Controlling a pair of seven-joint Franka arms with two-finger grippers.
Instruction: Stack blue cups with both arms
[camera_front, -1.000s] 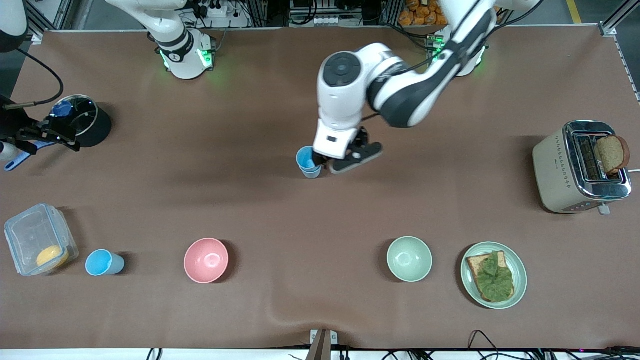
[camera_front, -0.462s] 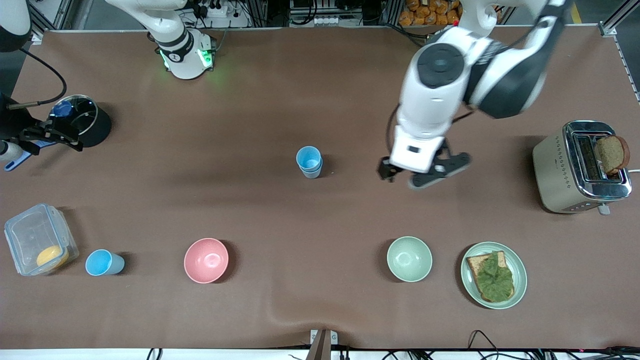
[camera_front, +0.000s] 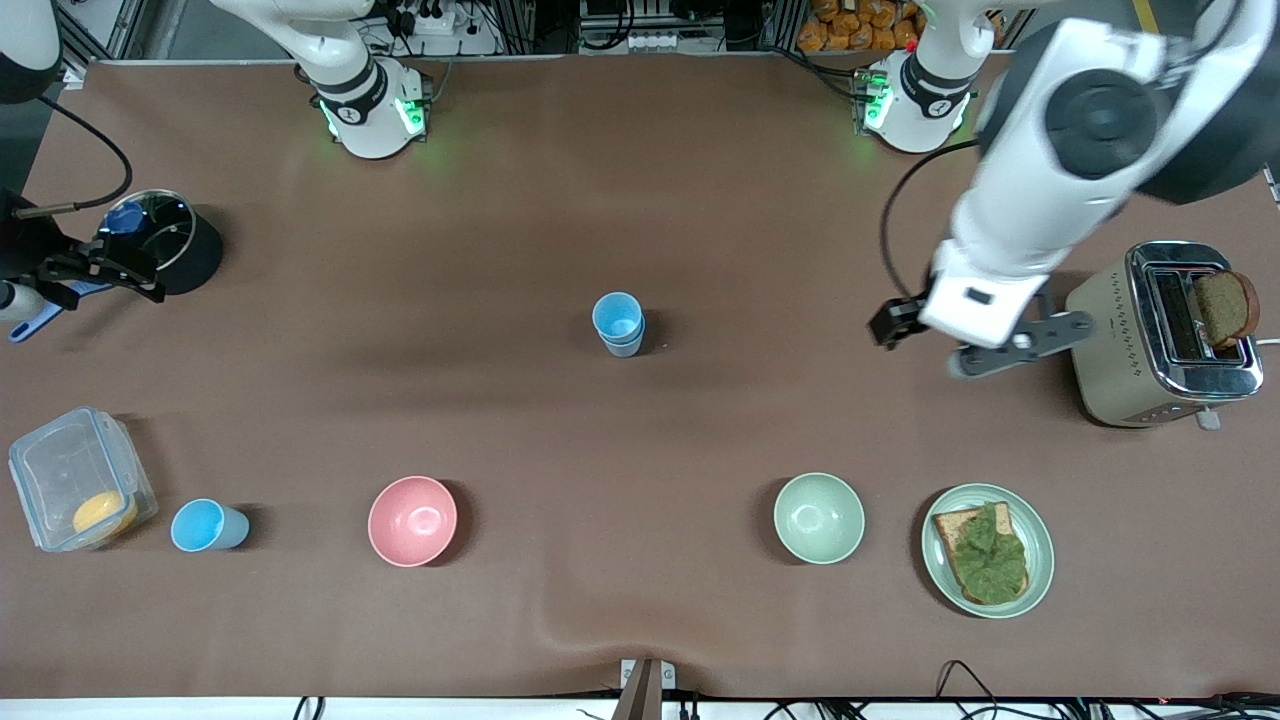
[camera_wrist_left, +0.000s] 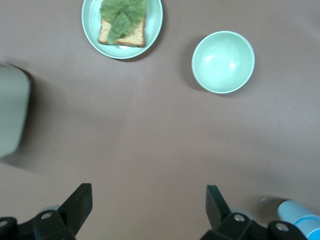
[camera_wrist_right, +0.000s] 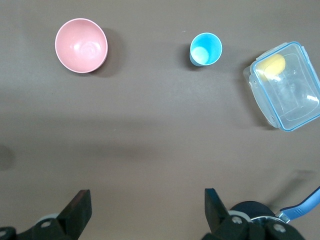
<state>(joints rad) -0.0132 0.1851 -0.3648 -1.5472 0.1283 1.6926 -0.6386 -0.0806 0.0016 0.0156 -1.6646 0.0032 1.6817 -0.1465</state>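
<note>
1. Front view: we see the left gripper (camera_front: 935, 345) over bare table beside the toaster (camera_front: 1160, 335), jaws apart, empty.
2. We see the right gripper (camera_front: 100, 270) waiting beside a black pot (camera_front: 185, 250), jaws apart.
3. We find two nested blue cups (camera_front: 618, 322) mid-table; a third cup (camera_front: 205, 525) stands by the pink bowl (camera_front: 412, 520).

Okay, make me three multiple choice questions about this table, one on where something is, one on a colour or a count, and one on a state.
1. Where does the slice of bread with lettuce lie?
A. on the green plate
B. in the pink bowl
C. in the clear box

2. How many bowls stand on the table?
A. one
B. two
C. four

3. How is the left gripper?
A. shut on a cup
B. open, holding nothing
C. resting in the green bowl

Answers:
1 A, the bread with lettuce sits on the green plate.
2 B, just the pink bowl and the green bowl.
3 B, the left gripper hangs over bare table beside the toaster, fingers apart, apart from the stacked blue cups.
</note>
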